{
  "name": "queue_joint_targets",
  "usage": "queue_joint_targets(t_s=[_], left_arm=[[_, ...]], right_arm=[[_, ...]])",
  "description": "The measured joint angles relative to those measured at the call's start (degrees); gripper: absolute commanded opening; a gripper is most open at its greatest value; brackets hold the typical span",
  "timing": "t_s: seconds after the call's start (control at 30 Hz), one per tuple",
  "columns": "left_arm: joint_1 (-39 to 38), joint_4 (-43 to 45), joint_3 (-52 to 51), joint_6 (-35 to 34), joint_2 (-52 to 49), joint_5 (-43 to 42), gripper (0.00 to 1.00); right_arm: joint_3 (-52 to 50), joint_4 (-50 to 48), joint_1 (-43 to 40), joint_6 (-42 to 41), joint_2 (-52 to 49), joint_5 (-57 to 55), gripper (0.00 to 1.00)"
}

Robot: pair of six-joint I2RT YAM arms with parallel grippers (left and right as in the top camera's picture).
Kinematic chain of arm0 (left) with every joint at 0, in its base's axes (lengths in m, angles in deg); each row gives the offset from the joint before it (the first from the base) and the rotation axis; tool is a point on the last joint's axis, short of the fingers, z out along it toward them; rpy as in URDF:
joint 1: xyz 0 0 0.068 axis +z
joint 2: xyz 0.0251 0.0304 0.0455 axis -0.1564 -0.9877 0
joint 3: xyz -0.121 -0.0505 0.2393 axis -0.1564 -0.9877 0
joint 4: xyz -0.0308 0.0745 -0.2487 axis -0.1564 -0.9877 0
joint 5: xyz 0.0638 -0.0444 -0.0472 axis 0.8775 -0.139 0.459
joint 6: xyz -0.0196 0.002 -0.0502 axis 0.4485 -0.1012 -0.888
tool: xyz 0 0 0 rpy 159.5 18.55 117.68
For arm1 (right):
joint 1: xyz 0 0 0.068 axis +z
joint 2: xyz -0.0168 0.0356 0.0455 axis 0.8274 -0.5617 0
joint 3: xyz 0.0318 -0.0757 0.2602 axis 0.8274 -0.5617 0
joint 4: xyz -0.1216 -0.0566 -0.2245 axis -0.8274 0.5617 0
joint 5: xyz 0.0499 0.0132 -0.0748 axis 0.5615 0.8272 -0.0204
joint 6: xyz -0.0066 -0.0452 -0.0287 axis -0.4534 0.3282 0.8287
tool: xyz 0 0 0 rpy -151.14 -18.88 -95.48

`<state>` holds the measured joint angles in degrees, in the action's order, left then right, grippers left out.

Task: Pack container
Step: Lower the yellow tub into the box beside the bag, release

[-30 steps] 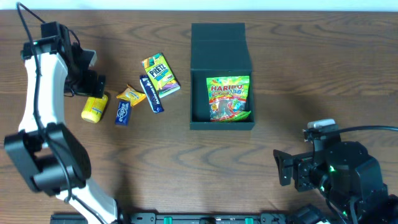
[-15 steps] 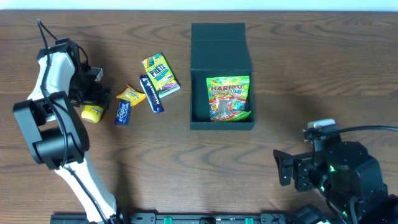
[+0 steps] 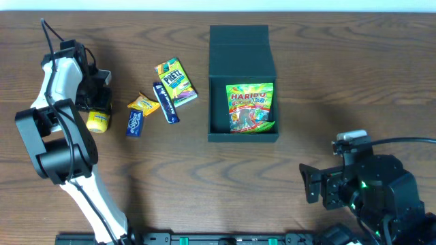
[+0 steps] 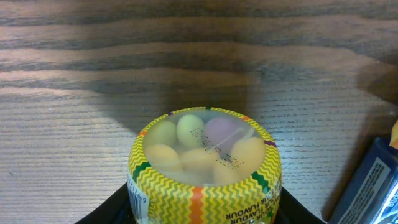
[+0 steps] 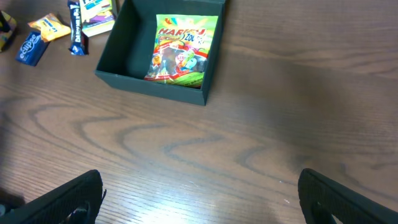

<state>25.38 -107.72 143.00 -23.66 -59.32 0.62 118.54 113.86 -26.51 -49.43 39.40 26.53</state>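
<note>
The move ahead turns on the line from the yellow sweet tub (image 3: 97, 120) to the box (image 3: 242, 136). The tub sits near the left edge of the desk. The box stands well apart from it, toward the right, about midway along the desk and closer to the far edge. Its lid is folded back toward that far edge, and a bag of gummies (image 3: 250, 107) already lies inside.

The left pincer (image 3: 97, 112) is over the tub, and its dark fingers come up on either side of the tub in the wrist view. The tub has already shifted slightly with the pincer, so I take it to be gripped. The tub's clear end faces that camera, and pale sweets show through it.

Between tub and box lie a blue packet (image 3: 134, 123), an orange packet (image 3: 144, 103), a dark blue bar (image 3: 166, 102) and a yellow-green carton (image 3: 176, 80). Any carry to the box would probably pass above them.

The right pincer (image 5: 199, 202) waits by the near right corner of the desk, fingers wide apart and holding nothing. It looks down at the desk in front of the box. The left arm is the nearer to the tub, so this step looks to be its job.
</note>
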Motion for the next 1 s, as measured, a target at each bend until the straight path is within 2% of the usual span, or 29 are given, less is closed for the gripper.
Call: queue_joint_targets(t_s=[0.07, 0.3, 0.53, 0.63, 0.73, 1.0], left_arm=[[0.0, 0.0, 0.0, -1.7, 0.0, 0.0, 0.06], [0.0, -2.3, 2.0, -11.1, -0.2, -0.2, 0.06], [-1.2, -6.4, 14.2, -20.3, -0.2, -8.3, 0.06], [-4.3, -6.9, 19.9, -24.2, -0.2, -11.8, 0.06], [-10.7, -6.6, 24.8, -27.7, -0.2, -14.1, 0.06], [-26.3, -2.2, 27.0, -38.2, -0.2, -15.7, 0.06]], right_arm=[[0.0, 0.0, 0.0, 0.0, 0.0, 0.0, 0.99], [0.0, 0.0, 0.0, 0.0, 0.0, 0.0, 0.99], [0.0, 0.0, 0.0, 0.0, 0.0, 0.0, 0.99], [0.0, 0.0, 0.0, 0.0, 0.0, 0.0, 0.99], [0.0, 0.0, 0.0, 0.0, 0.0, 0.0, 0.99], [0.0, 0.0, 0.0, 0.0, 0.0, 0.0, 0.99]])
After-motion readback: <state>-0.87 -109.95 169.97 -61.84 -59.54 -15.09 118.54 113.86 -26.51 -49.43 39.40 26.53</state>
